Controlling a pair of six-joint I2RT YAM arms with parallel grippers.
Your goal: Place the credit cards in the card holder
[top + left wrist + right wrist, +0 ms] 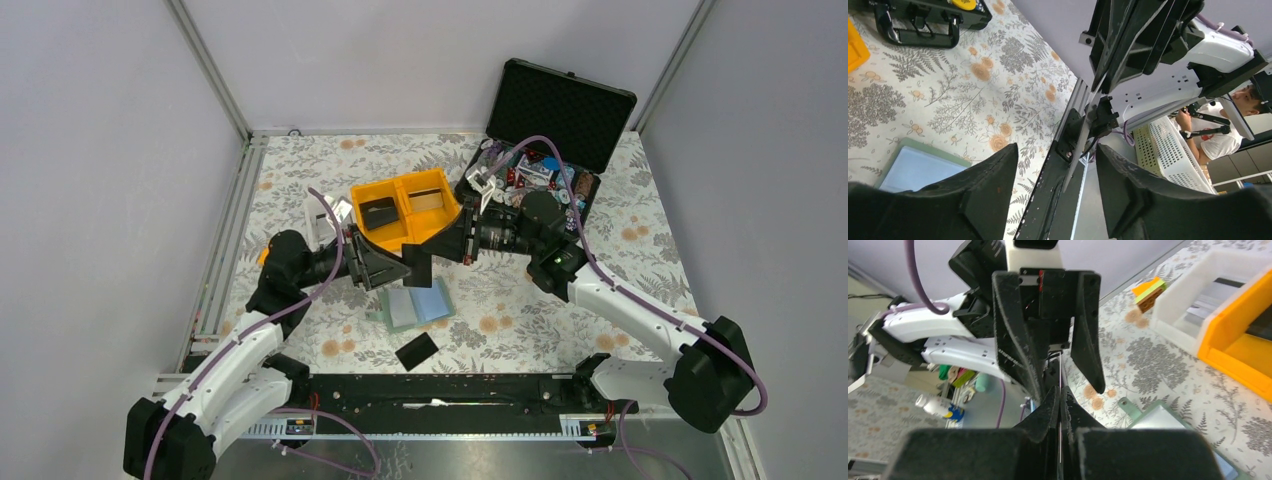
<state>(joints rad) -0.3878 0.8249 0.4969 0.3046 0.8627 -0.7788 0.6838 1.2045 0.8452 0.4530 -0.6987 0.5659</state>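
Right wrist: right claw [1060, 399] clamped on credit card [1060, 371], edge-on between parted fingers of left claw [1068, 390].

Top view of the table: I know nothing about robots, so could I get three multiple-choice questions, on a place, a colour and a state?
1. Where is the card holder? A in the black case; B on the table; C in the white bin.
2. What colour is the two-compartment bin? A blue; B red; C yellow.
3. The right gripper is: A shut on a card; B open and empty; C out of view.
Answers: 1 B, it lies open on the flowered cloth; 2 C, its walls are yellow-orange; 3 A, the right wrist view shows it pinching a thin card edge-on.
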